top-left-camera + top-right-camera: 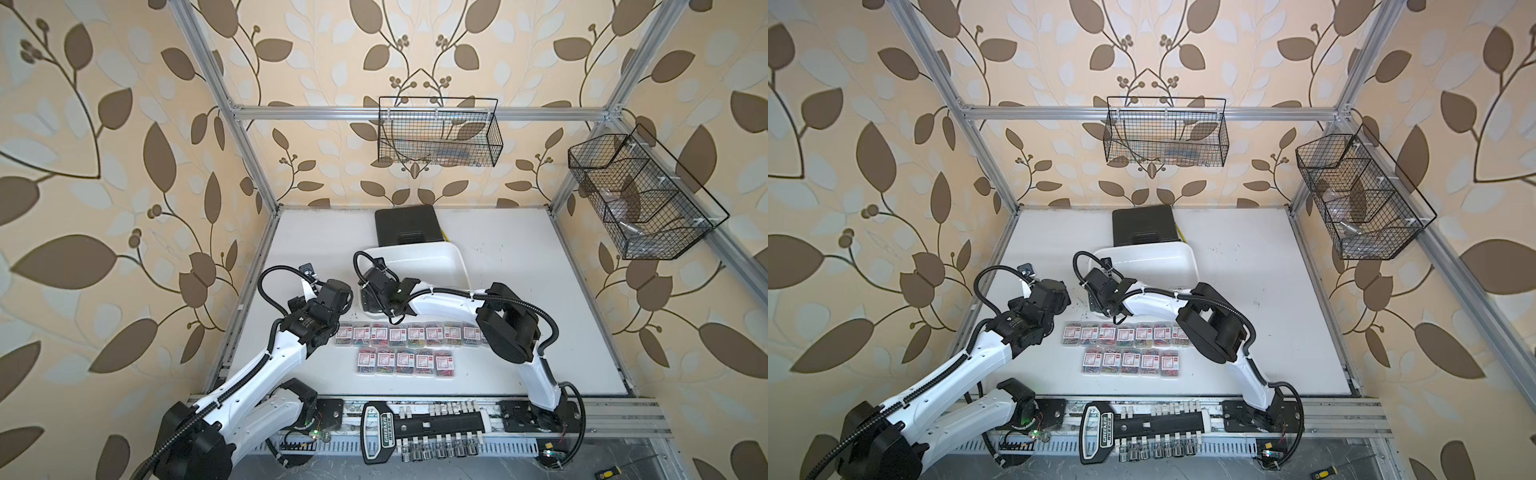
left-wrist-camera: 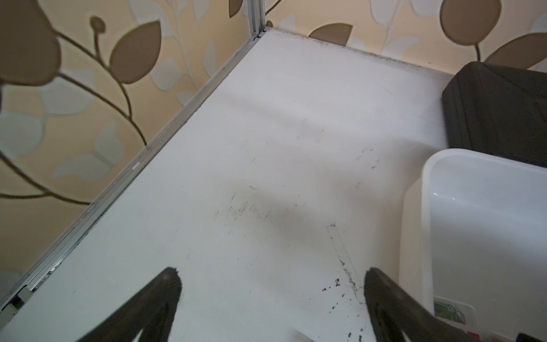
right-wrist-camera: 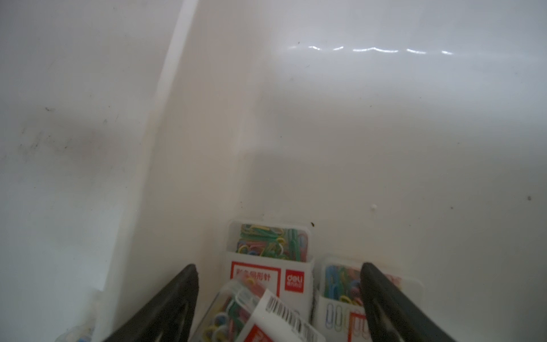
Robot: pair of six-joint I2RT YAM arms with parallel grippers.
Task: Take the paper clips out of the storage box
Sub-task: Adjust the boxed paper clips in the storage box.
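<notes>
The white storage box (image 1: 415,250) (image 1: 1144,249) lies mid-table, and its rim (image 2: 426,183) shows in the left wrist view. My right gripper (image 3: 276,284) (image 1: 369,300) reaches into its near left corner, open. A tilted box of paper clips (image 3: 254,311) sits between the fingers. Two more lie flat there, one (image 3: 268,251) ahead and one (image 3: 340,284) under a fingertip (image 3: 373,284). Two rows of paper clips (image 1: 407,335) (image 1: 1125,336) lie on the table in front. My left gripper (image 2: 270,275) (image 1: 334,293) hangs open over bare table left of the box.
A black hard case (image 1: 407,226) stands behind the storage box. Wire baskets hang on the back frame (image 1: 440,133) and the right frame (image 1: 640,195). A socket set (image 1: 436,428) lies along the front rail, and a frame rail (image 2: 118,183) edges the table's left side.
</notes>
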